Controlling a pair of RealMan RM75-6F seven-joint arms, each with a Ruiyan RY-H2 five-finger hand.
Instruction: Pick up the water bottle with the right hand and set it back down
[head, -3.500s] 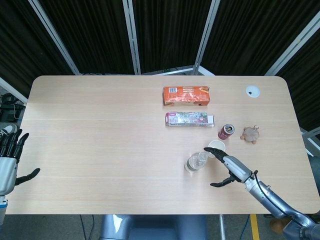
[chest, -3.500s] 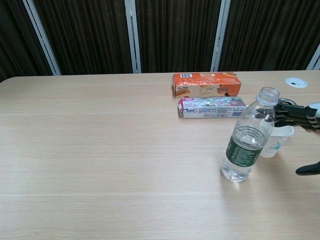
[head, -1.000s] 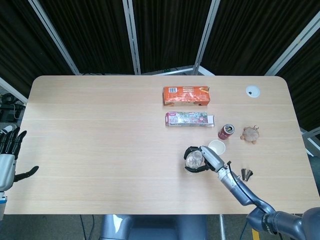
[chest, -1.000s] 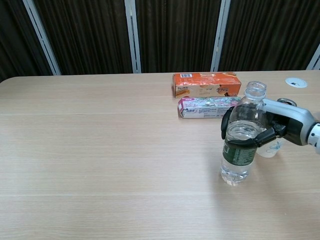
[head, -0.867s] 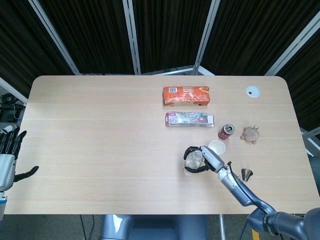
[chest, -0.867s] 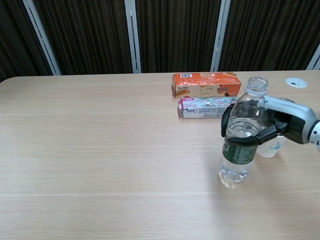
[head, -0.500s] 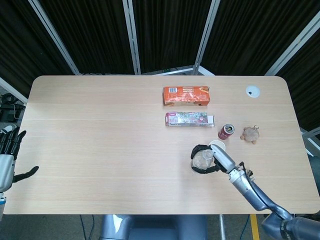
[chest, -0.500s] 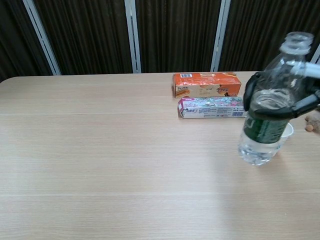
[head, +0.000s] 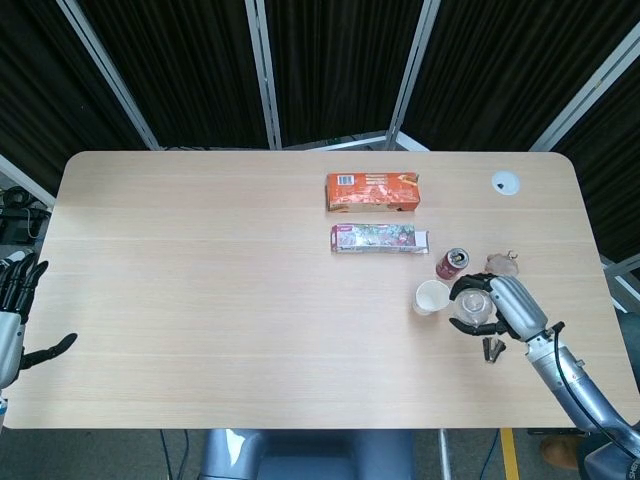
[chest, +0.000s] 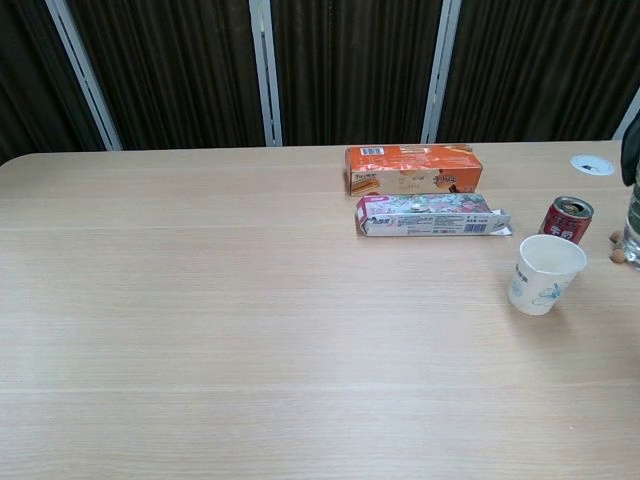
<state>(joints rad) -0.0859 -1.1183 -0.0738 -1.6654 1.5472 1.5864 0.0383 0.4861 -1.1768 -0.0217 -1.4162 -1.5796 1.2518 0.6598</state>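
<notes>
The clear water bottle (head: 471, 308) is seen from above in the head view, to the right of the paper cup. My right hand (head: 497, 303) grips it, dark fingers wrapped round its body. In the chest view only a sliver of the bottle (chest: 633, 225) and the hand (chest: 630, 150) shows at the right edge, raised off the table. My left hand (head: 14, 318) hangs at the table's left edge, fingers spread and holding nothing.
A white paper cup (head: 431, 297) and a red can (head: 452, 263) stand just left of the bottle. A brown figurine (head: 503, 263) lies behind my right hand. An orange box (head: 372, 190) and a flowered box (head: 379, 238) lie further back. A small dark item (head: 492, 348) lies by the wrist.
My right hand closed round the bottle, lifted it off the table and carried it to the right, past the paper cup. The left hand stayed put.
</notes>
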